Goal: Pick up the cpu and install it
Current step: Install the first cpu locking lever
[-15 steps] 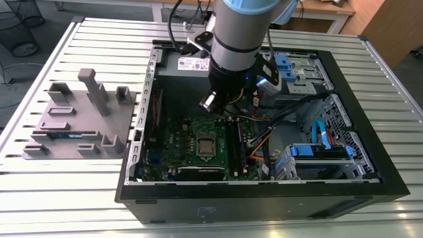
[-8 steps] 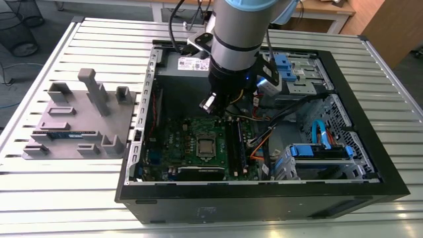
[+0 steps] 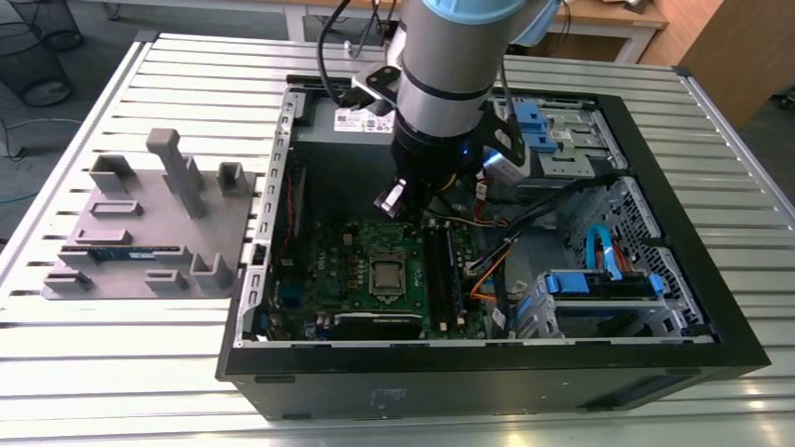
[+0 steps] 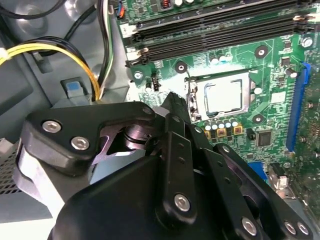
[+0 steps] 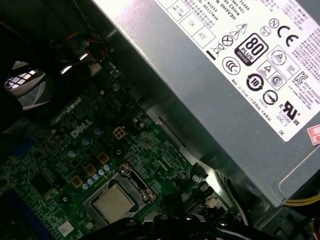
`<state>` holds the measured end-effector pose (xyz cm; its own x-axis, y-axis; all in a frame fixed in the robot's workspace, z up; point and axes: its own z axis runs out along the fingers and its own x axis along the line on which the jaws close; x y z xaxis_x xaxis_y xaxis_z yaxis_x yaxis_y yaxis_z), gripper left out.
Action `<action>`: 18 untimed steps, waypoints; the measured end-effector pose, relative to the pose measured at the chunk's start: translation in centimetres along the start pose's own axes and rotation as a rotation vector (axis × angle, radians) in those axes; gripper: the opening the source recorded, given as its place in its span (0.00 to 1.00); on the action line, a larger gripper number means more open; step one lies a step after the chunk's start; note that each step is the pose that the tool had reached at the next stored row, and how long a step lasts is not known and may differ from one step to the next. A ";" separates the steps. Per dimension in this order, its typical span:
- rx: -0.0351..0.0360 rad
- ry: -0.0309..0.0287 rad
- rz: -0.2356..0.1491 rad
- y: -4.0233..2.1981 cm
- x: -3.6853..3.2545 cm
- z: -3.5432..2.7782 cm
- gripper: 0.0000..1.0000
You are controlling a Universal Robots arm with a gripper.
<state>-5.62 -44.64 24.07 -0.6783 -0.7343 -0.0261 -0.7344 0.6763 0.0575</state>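
Small square silvery cpu seated in motherboard socket, apart from black end effector; gripper shut and empty.

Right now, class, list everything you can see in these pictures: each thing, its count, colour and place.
computer case: one, black, open on the slatted metal table.
motherboard: one, green, inside the case.
cpu: one, silvery, sitting in the socket frame on the motherboard.
power supply: one, grey, beside the motherboard.
parts fixture: one, grey, on the exterior view's left.
memory stick: one, blue-green, lying on the fixture.
robot arm: one, grey, above the case.
gripper: one, black, above the motherboard.
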 end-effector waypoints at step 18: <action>-0.0021 0.0134 0.005 -0.60 0.63 0.48 0.11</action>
<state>-5.61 -45.48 23.55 -0.6818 -0.7315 -0.0124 -0.7307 0.6801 0.0596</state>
